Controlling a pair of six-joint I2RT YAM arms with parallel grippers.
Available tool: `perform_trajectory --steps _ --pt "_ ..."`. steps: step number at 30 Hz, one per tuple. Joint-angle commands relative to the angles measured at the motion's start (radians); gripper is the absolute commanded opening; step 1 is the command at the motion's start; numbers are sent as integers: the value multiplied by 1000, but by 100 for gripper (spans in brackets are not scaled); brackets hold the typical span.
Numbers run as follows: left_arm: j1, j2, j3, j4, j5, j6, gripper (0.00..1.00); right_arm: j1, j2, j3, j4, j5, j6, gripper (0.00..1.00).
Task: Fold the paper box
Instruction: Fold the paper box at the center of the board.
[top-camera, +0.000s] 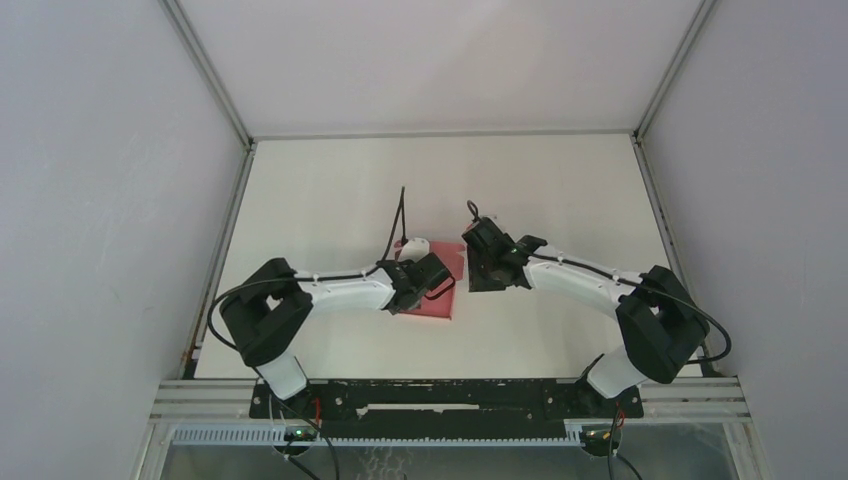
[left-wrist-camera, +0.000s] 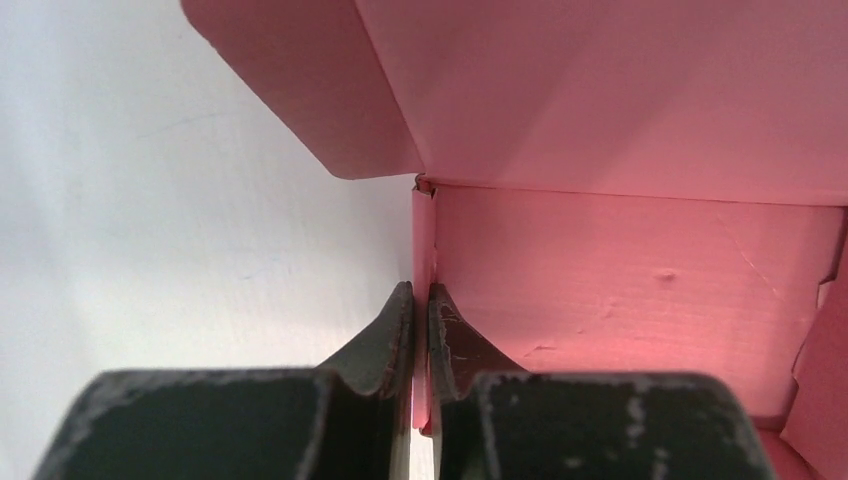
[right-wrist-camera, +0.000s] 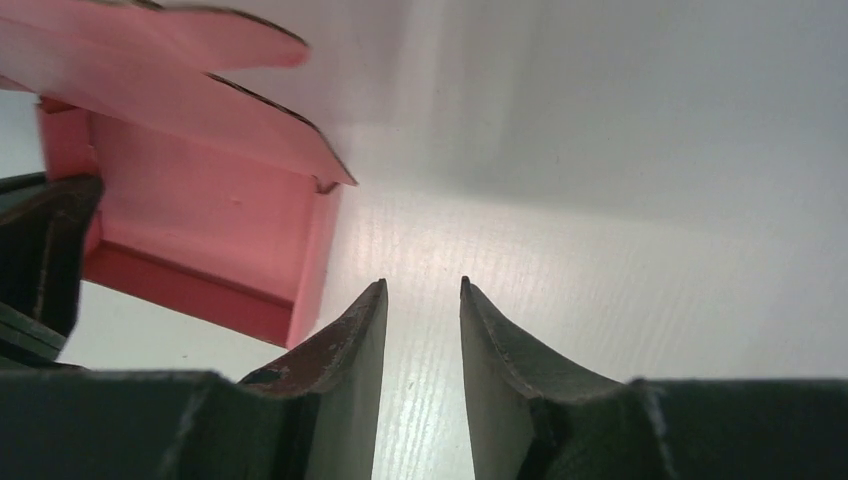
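The paper box (top-camera: 430, 306) on the desk (top-camera: 330, 190) is pinched by one wall in the left hand (left-wrist-camera: 420, 292). The right hand (right-wrist-camera: 423, 287), spread just beside the box, is best closed squarely on the facing wall.

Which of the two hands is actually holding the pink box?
The left hand: it is shut on an upright side wall of the paper box. The right hand is open beside the box, gripping nothing.
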Motion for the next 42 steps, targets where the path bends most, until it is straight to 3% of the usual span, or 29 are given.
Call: perform_trajectory --steps 1,8,14,27,31,38,42 --pt "-3 47 27 -141 -68 12 8 -6 -39 -19 31 -21 -17 41" --pt "-12 60 44 -167 -99 0 10 -27 -90 -45 32 -20 -24 41" --pt "-13 60 42 -165 -102 -6 20 -43 -114 -75 38 -26 -25 41" --pt "-11 -1 -10 -58 -58 16 31 -50 -115 -94 45 -53 -30 41" --pt "-11 -25 -33 -15 -52 22 29 -50 -114 -94 48 -56 -29 42" --pt "-5 -17 -51 59 -23 41 9 -50 -118 -94 43 -57 -31 42" --pt "-5 -33 -73 83 -13 32 7 -50 -120 -94 41 -55 -34 42"
